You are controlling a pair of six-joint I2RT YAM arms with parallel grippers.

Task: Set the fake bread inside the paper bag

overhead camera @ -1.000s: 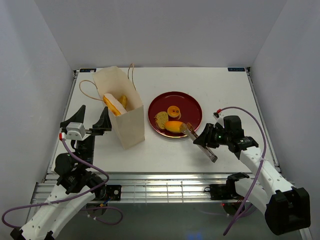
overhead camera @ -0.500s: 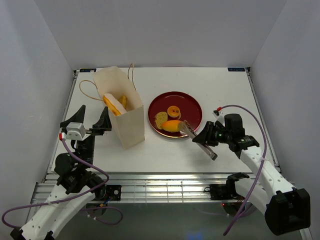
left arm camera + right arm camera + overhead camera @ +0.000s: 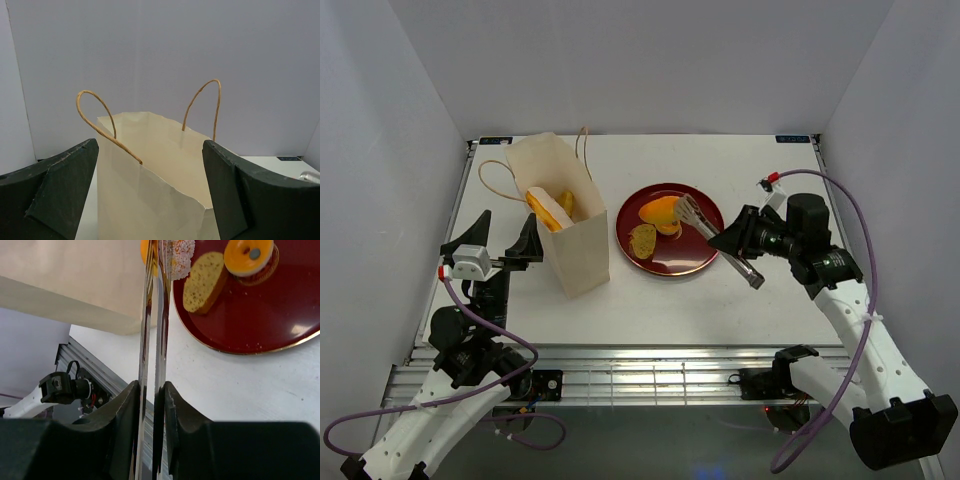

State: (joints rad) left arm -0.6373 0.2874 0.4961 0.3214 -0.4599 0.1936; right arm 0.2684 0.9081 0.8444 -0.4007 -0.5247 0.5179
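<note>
The right tool [image 3: 735, 243] is clamped on metal tongs [image 3: 715, 235], whose tips pinch an orange roll [image 3: 658, 210] over the far middle part of the red plate [image 3: 705, 248]. A slice [image 3: 642, 239] lies on the plate. The left tool [image 3: 506, 240] gapes open just left of the upright paper bag [image 3: 582, 250], which already has bread [image 3: 552, 208] inside.

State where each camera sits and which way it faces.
Top external: high behind the bases, looking down on the table; left arm and right arm show.
Left wrist: on the left arm, facing roughly level at the paper bag; open jaws at both edges.
Right wrist: on the right arm, looking down the tongs at the plate; jaws shut on the tongs.
Shared: top and right wrist see plate, paper bag, bread slice.
</note>
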